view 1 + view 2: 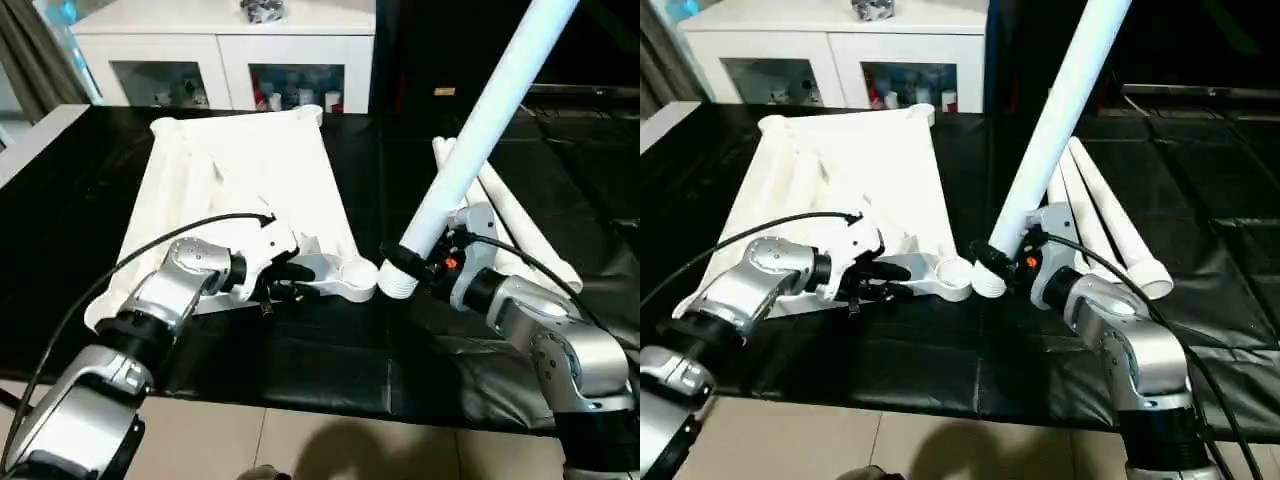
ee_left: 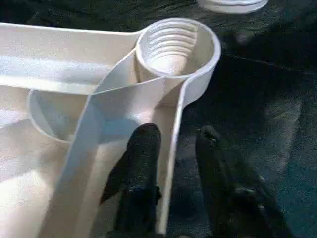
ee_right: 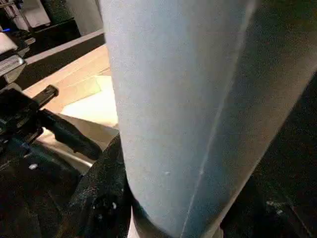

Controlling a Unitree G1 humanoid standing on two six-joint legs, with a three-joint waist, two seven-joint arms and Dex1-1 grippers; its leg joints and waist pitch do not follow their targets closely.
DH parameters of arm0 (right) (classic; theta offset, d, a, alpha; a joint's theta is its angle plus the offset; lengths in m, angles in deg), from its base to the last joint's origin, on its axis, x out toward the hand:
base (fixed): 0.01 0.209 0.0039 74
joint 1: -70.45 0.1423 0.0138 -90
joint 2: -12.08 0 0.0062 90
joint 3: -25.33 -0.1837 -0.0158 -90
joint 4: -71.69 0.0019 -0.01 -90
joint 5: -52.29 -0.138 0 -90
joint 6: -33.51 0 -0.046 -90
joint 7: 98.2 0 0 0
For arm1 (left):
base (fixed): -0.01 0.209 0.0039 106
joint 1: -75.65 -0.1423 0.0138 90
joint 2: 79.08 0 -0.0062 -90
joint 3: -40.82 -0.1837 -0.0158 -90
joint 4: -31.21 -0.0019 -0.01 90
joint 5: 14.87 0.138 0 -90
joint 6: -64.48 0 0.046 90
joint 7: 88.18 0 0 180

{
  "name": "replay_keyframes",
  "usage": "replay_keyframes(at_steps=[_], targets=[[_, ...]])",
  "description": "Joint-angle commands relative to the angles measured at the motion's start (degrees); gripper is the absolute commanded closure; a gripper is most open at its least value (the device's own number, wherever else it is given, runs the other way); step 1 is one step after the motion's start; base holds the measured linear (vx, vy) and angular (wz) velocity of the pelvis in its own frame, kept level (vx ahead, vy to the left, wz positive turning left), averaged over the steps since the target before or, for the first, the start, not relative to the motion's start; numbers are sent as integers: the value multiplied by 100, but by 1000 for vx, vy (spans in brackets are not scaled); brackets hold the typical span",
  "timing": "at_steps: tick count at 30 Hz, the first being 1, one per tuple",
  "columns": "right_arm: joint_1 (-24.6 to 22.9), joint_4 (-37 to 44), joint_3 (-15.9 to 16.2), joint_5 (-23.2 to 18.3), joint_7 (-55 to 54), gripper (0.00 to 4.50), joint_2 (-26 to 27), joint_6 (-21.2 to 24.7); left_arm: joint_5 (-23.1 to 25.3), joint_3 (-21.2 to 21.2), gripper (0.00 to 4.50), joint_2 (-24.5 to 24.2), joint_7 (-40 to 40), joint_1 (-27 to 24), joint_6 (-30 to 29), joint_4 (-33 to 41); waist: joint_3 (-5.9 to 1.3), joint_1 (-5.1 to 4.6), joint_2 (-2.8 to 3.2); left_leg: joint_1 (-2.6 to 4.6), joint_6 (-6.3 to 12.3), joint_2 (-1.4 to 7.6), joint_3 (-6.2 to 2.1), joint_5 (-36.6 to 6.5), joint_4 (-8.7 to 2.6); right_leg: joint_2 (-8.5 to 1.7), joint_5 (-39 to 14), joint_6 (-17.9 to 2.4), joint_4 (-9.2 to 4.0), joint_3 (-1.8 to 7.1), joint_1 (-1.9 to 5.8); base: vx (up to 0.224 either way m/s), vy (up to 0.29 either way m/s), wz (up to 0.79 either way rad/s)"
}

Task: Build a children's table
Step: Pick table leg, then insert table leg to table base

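Left claw straddles the tabletop rim beside its socket; right claw grips a tilted leg.

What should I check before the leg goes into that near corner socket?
1. Right tool shut on the leg: ok.
2. Left tool at the tabletop, one finger each side of its edge wall beside the socket: ok.
3. Socket open, threads showing, nothing inside: ok.
4. Leg's threaded end over the socket: not ok, it sits beside it.
5. Leg upright: not ok, it leans away.
6. Spare legs out of the way, behind the right arm: ok.
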Motion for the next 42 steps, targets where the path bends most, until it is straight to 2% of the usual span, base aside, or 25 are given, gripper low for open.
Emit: replay_keyframes(at_steps=[1, 2, 4, 7, 10, 11, 12, 15, 19, 21, 22, 23, 24, 26, 27, 28, 29, 30, 31, 34, 36, 37, 39, 40, 42], targets=[[5, 181, 23, -16, 27, 259, -27, -13, 127, -30, 343, -6, 85, 115, 105, -178, -451, -31, 13, 122, -32, 402, -200, -921, -399, -546, -404, -1387, -436, 310, 271, 0, 0, 0], [1, 195, 32, -20, 31, 259, -30, -7, 139, -21, 359, 2, 101, 135, 128, -223, -454, -35, 22, 131, -35, 412, -205, -956, -403, -554, -432, -1401, -435, 309, 266, 0, 0, 0], [-2, 226, 62, -36, 54, 259, -47, -1, 182, 11, 361, 31, 163, 202, 220, -389, -445, -35, 26, 136, -53, 413, -201, -1020, -407, -555, -513, -1419, -446, 311, 259, 0, 0, 0], [18, 207, 84, -33, 91, 259, -67, -15, 263, 6, 402, 23, 249, 251, 308, -549, -442, -36, 15, 139, -67, 408, -203, -1071, -413, -556, -601, -1411, -462, 310, 262, 0, 0, 0], [49, 189, 98, -18, 127, 259, -73, -18, 363, -22, 405, -5, 292, 269, 417, -682, -457, -32, 24, 132, -40, 421, -205, -965, -405, -564, -358, -1449, -430, 311, 263, 0, 0, 0], [61, 181, 101, -16, 139, 259, -76, -19, 374, 0, 410, 6, 297, 279, 428, -722, -454, -32, -6, 129, -28, 422, -204, -967, -410, -566, -345, -1459, -430, 312, 268, 0, 0, 0], [71, 174, 105, -17, 152, 259, -80, -16, 378, 17, 438, 12, 306, 282, 432, -741, -455, -28, 3, 128, -10, 420, -201, -954, -402, -573, -353, -1474, -427, 313, 268, 0, 0, 0], [143, 126, 166, -2, 221, 259, -110, -7, 487, -31, 448, -7, 362, 279, 507, -823, -450, -27, -5, 118, 16, 418, -201, -922, -404, -579, -447, -1464, -439, 312, 272, 0, 0, 0], [387, -67, 321, 67, 327, 259, -184, 68, 646, -116, 450, 0, 459, 253, 628, -895, -441, -81, 9, 121, -10, 415, -207, -990, -412, -568, -459, -1493, -438, 307, 275, 0, 0, 0], [590, -208, 389, 106, 420, 259, -192, 36, 624, -107, 450, 29, 521, 228, 547, -821, -436, -113, -43, 112, 3, 411, -200, -995, -411, -577, -528, -1532, -444, 308, 286, 0, 0, 0], [590, -208, 389, 106, 420, 259, -192, 36, 624, -107, 450, 29, 521, 228, 547, -821, -439, -105, -22, 117, 7, 410, -201, -982, -402, -577, -538, -1541, -435, 308, 280, 0, 0, 0], [771, -377, 422, 161, 487, 259, -160, -72, 456, 9, 450, 130, 575, 220, 322, -666, -447, -99, -50, 117, 36, 417, -193, -901, -395, -591, -498, -1575, -414, 310, 282, 0, 0, 0], [828, -439, 430, 176, 504, 259, -143, -109, 378, 54, 450, 167, 602, 215, 216, -584, -448, -106, -170, 111, 83, 418, -179, -832, -403, -584, -470, -1577, -433, 307, 283, 0, 0, 0], [980, -710, 500, 261, 552, 259, -77, -261, 215, 158, 450, 295, 587, 186, -48, -324, -465, -49, -192, 105, 194, 437, -176, -563, -377, -629, -402, -1618, -372, 302, 269, 0, 0, 0], [1022, -818, 527, 296, 555, 259, -45, -316, 190, 181, 450, 340, 543, 176, -113, -257, -457, -44, -163, 109, 211, 438, -165, -538, -372, -619, -412, -1608, -391, 300, 245, 0, 0, 0], [1070, -958, 574, 342, 526, 259, 29, -391, 207, 191, 450, 362, 491, 153, -169, -208, -454, -47, -254, 106, 249, 442, -149, -494, -381, -596, -334, -1605, -395, 299, 243, 0, 0, 0], [1133, -1160, 606, 386, 464, 259, 136, -514, 276, 158, 450, 371, 446, 92, -181, -145, -470, -13, -207, 104, 282, 448, -162, -398, -371, -610, -201, -1607, -360, 297, 238, 0, 0, 0], [1152, -1217, 611, 394, 449, 259, 160, -550, 297, 149, 450, 374, 440, 74, -179, -128, -465, -16, -197, 105, 288, 447, -160, -399, -372, -604, -182, -1600, -364, 294, 221, 0, 0, 0], [1180, -1307, 627, 430, 415, 259, 200, -626, 310, 129, 450, 367, 451, 21, -187, -58, -471, 5, -238, 112, 295, 453, -158, -421, -376, -608, -103, -1587, -361, 298, 228, 0, 0, 0], [1251, -1518, 698, 593, 331, 259, 267, -839, 355, 148, 450, 340, 344, -82, -166, 82, -469, 46, -244, 117, 258, 452, -151, -442, -377, -608, -105, -1554, -352, 300, 212, 0, 0, 0], [1274, -1582, 720, 635, 388, 259, 270, -918, 502, 119, 450, 262, 274, -146, -51, 202, -457, 48, -257, 103, 244, 450, -156, -506, -387, -613, -190, -1511, -363, 301, 231, 0, 0, 0], [1273, -1578, 717, 635, 464, 259, 259, -949, 574, 87, 450, 175, 314, -205, -81, 316, -454, 47, -289, 97, 247, 450, -156, -516, -394, -615, -248, -1465, -367, 304, 240, 0, 0, 0], [1252, -1589, 721, 651, 512, 259, 257, -1038, 567, 71, 450, 95, 436, -266, -143, 400, -446, 45, -275, 97, 220, 451, -161, -530, -402, -614, -339, -1418, -370, 304, 233, 0, 0, 0], [1248, -1613, 721, 662, 524, 259, 262, -1077, 575, 65, 423, 62, 467, -294, -168, 442, -447, 34, -275, 105, 187, 455, -163, -566, -409, -609, -356, -1418, -369, 301, 226, 0, 0, 0], [1227, -1626, 696, 628, 536, 259, 273, -1104, 587, 117, 395, 20, 375, -359, -171, 516, -443, 24, -300, 110, 176, 454, -158, -602, -412, -605, -350, -1445, -373, 304, 225, 0, 0, 0]])
